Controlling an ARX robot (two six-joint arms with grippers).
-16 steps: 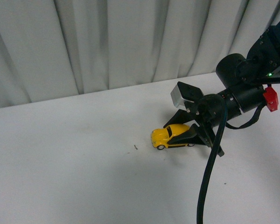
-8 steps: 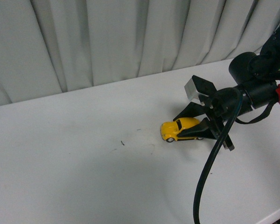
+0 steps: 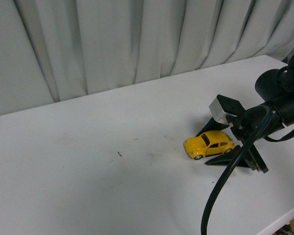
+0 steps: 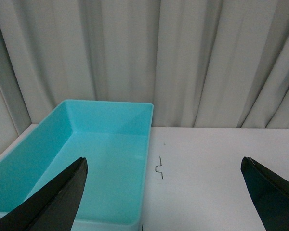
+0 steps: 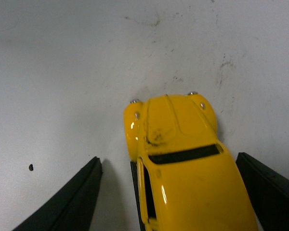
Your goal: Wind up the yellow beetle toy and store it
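Note:
The yellow beetle toy stands on its wheels on the white table, nose pointing left. My right gripper is low over the table and open, one black finger on each side of the car's rear half. In the right wrist view the yellow beetle toy fills the space between the fingers; a gap shows on one side, and the other finger sits close to the body. My left gripper is open with nothing in it, hovering beside the teal bin.
A small dark speck lies on the table left of the car. The right arm's black cable hangs down in front. The table's edge runs near the lower right. Grey curtains close off the back.
The car has moved backwards to the right, away from the dark speck, with the right gripper straddling it the whole way. The front view has also shifted.

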